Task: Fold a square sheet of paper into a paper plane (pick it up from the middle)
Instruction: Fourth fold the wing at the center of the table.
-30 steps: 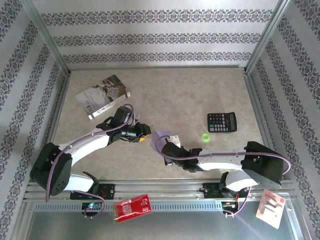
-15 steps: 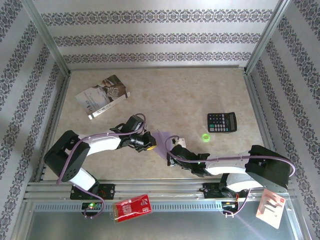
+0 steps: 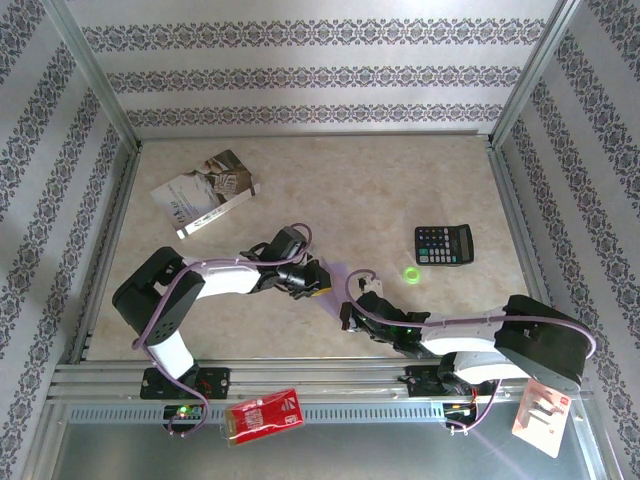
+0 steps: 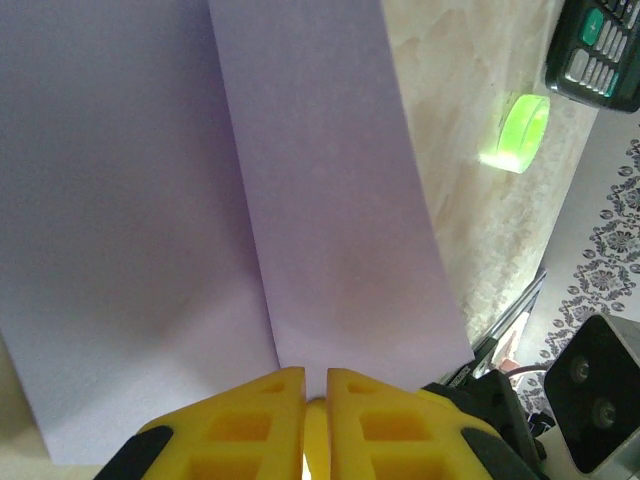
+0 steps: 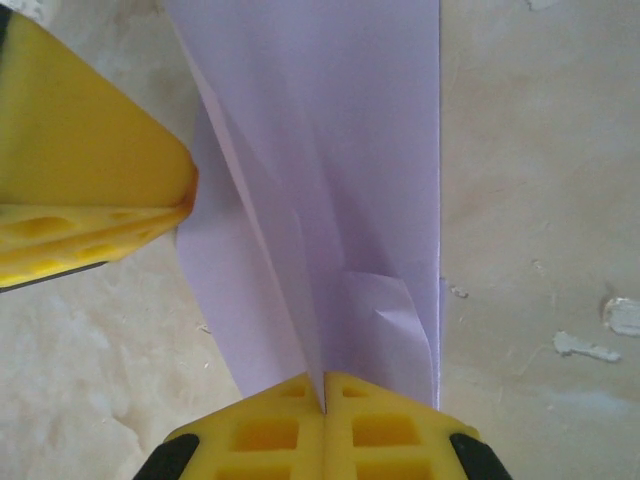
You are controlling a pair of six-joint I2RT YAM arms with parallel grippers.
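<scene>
**Lilac sheet still gripped at one end**

Change noted: over the last second the left arm has swung its wrist from the left half of the table (image 3: pixel 400 190) towards the centre. The left jaws have narrowed from partly spread to almost together. They are now at the edge of the square sheet of paper (image 4: pixel 300 180), without holding it. The right jaws have stayed pressed together on one end, with the crease running into their gap.

Location: the sheet lies between the two, mid-table, nearer the near edge.

Judgement: the paper looks secured at one point, ready for the next fold.

Pose: the left arm is bent at the elbow, forearm reaching right. The right arm lies low, stretched left along the near edge.
</scene>
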